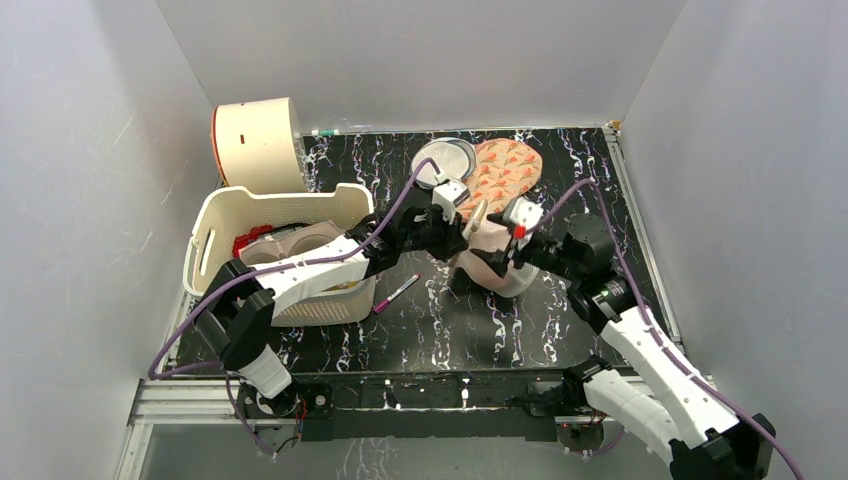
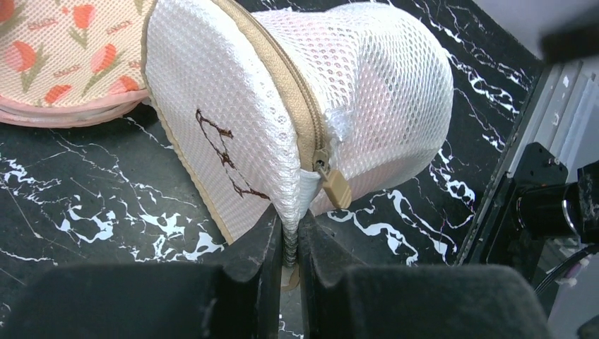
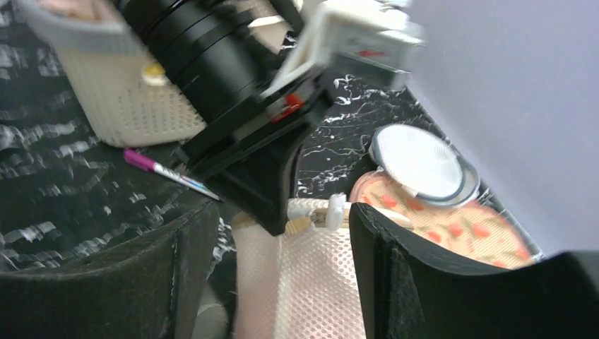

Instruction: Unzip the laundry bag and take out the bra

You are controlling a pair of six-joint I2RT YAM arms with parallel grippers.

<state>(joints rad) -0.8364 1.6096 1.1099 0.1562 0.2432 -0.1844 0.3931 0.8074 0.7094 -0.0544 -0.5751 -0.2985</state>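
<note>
On black marble worktop (image 1: 560, 330), white walls around: bag (image 2: 353, 85) pinned mid-worktop, zip (image 2: 282, 78) looks shut, bra (image 2: 381, 78) inside, showing pink through mesh.
Pinching rim seam with left tool (image 2: 291, 247), jaws together on fabric just beside pull (image 2: 336, 185). Straddling bag top with right tool (image 3: 282, 236), jaws apart, gripping nothing. Easy to miss from here: small pull hanging right against left tool, so could close on mesh or bump that tool. Could also yank bag out of the pinch if dragging across the rim, or jam mesh in the teeth.
</note>
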